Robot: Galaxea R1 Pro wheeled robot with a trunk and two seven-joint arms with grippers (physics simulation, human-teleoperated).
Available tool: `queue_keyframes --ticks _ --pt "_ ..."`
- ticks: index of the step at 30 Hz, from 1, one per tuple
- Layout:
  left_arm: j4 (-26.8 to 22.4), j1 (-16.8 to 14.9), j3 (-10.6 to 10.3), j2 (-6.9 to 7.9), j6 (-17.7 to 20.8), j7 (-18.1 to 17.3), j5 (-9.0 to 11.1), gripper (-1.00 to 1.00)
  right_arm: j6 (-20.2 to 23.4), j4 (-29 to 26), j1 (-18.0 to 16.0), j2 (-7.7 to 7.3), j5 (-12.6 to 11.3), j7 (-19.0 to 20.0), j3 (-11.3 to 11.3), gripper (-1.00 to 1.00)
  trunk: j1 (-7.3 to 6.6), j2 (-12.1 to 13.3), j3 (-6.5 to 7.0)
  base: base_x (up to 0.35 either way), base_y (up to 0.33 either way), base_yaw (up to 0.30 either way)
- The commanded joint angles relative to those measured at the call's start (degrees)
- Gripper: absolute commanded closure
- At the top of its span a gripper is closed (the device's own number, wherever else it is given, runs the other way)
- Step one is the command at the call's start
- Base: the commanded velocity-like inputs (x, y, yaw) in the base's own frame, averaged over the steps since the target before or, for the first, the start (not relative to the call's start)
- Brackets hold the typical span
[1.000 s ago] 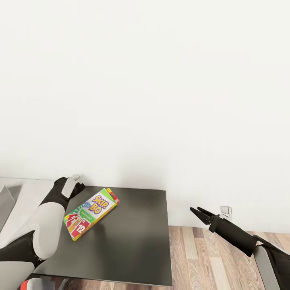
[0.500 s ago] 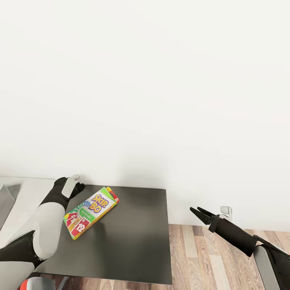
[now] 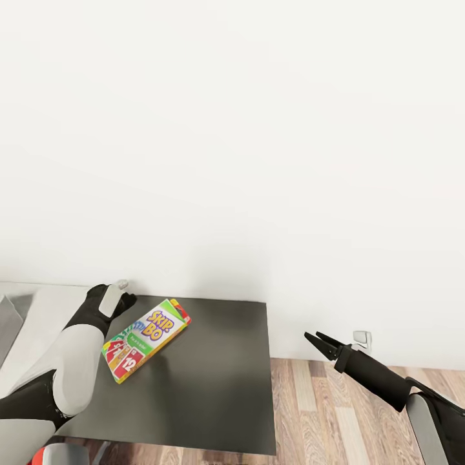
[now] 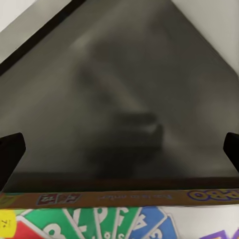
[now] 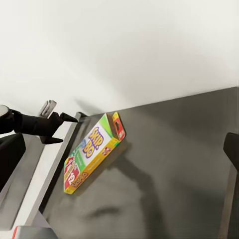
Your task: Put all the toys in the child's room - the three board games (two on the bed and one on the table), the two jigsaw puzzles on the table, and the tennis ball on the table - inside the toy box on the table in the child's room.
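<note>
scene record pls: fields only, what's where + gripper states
board game: Skip-Bo box, over left part of dark side unit; seems tilted, shadow beneath
left gripper: fingers wide apart, box edge close to the wrist camera; grip cannot be told
right gripper: open, holding nothing, over wood floor right of the unit
backdrop: plain white wall
</note>
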Motion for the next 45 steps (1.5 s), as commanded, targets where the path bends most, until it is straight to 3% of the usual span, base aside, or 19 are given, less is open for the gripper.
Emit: queue_keyframes --ticks 1,19,45 --pt "-0.1 0.0 0.0 -0.01 0.2 0.4 0.6 -1.00 0.4 0.0 0.0 0.00 -0.2 0.0 0.0 -1.00 0.03 -0.1 -0.17 0.000 0.000 0.000" --pt "-0.1 0.0 0.0 -0.25 0.4 0.5 0.6 -1.00 0.4 0.0 -0.1 -0.03 -0.2 0.0 0.0 -1.00 0.03 -0.1 -1.58 0.000 0.000 0.000" --pt "0.0 0.0 0.0 -0.61 0.5 0.5 0.6 -1.00 0.4 0.0 0.0 -0.08 -0.2 0.2 0.0 -1.00 0.03 -0.1 -1.72 -0.061 -0.055 0.000"
